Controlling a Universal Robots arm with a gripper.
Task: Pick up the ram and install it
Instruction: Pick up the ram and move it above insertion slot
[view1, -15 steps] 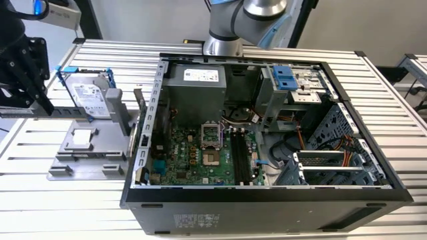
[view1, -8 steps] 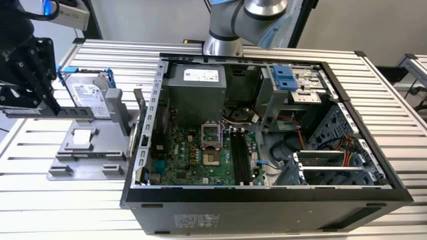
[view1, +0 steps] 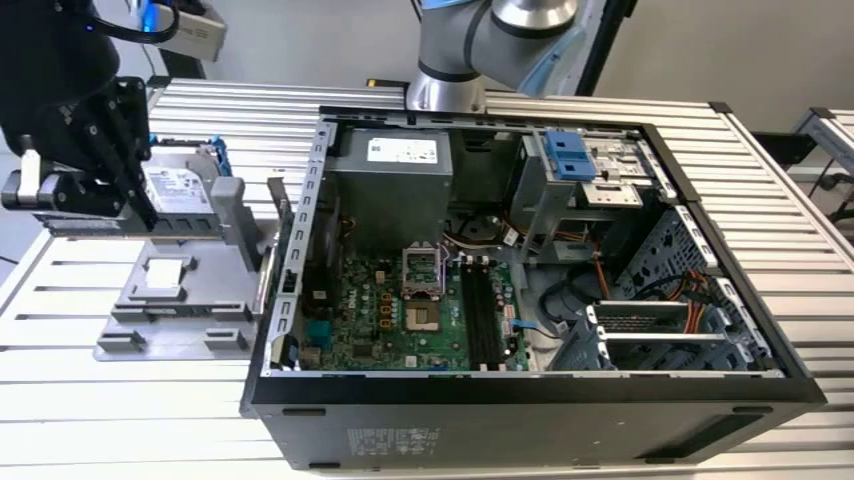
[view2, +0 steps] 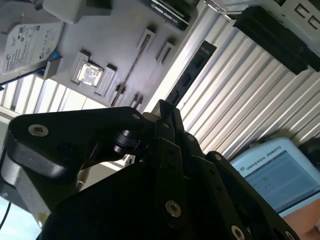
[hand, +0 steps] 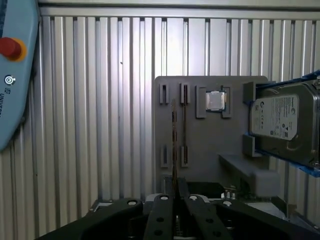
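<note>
End effector (hand: 175, 196) shown clenched on the ram (view2: 192, 70), whose broad faces are pinched between the fingers, so that the stick is seen edge-on in the first wrist view and with its row of black chips in the second wrist view. The ram is carried clear of the grey fixture (view1: 174, 300), which is set on the table (view1: 134, 420) towards the edge at the exterior view's left and also bears a hard drive (hand: 280, 117) in a blue frame and a processor chip (hand: 207, 101). The long axis of the ram is seen to run along the ribs of the table in both wrist views. The memory slots (view1: 483, 310) are found on the motherboard inside the open computer case (view1: 534, 395), which stands just beside the fixture, towards the exterior view's right. Their long axis is laid across the ribs. The ram is therefore judged to lie crosswise to the slots and well apart from them, with the wall of the case between. Only one arm is fitted, so the question of the nearer arm does not arise.
</note>
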